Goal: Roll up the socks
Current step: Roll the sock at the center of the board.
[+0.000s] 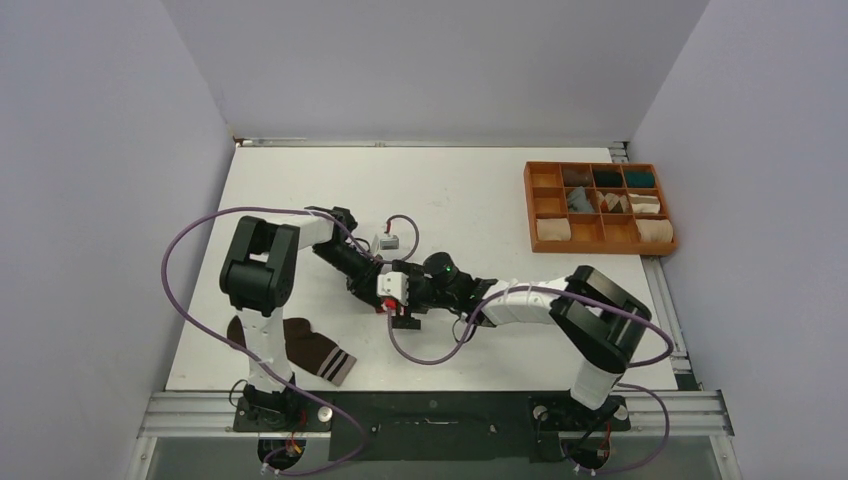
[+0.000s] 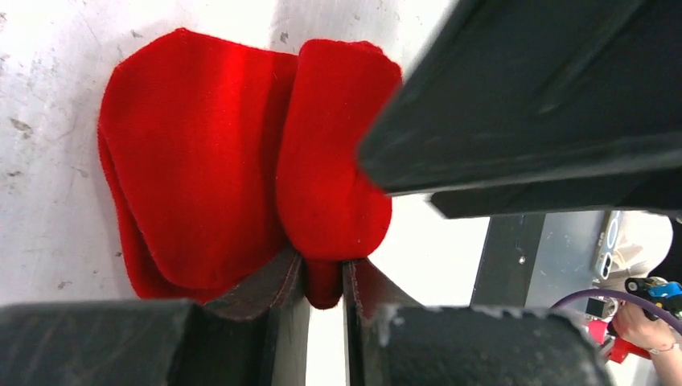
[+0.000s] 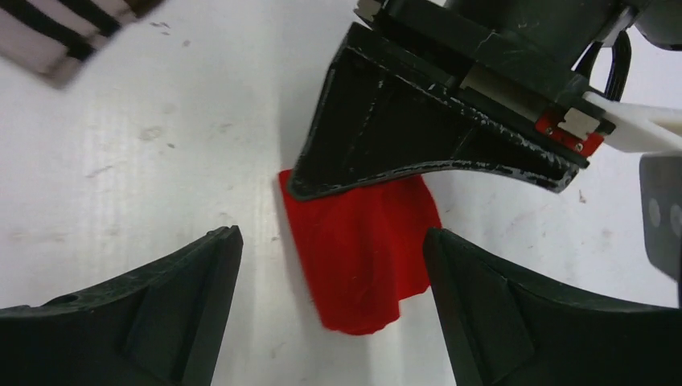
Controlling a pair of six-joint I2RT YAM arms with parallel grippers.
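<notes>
Red fabric folded over itself: the red sock (image 2: 201, 161) lies on the white table (image 1: 480, 200), well left of the wooden tray (image 1: 527, 205). The left gripper (image 2: 326, 293) has its fingers (image 2: 269, 293) pinching a fold of it (the fold shows between them). The right gripper (image 3: 331, 245) hangs above, fingers (image 3: 193, 281) spread to either side of the sock. The brown sock (image 1: 315, 350) with striped cuff lies farther left of the tray.
</notes>
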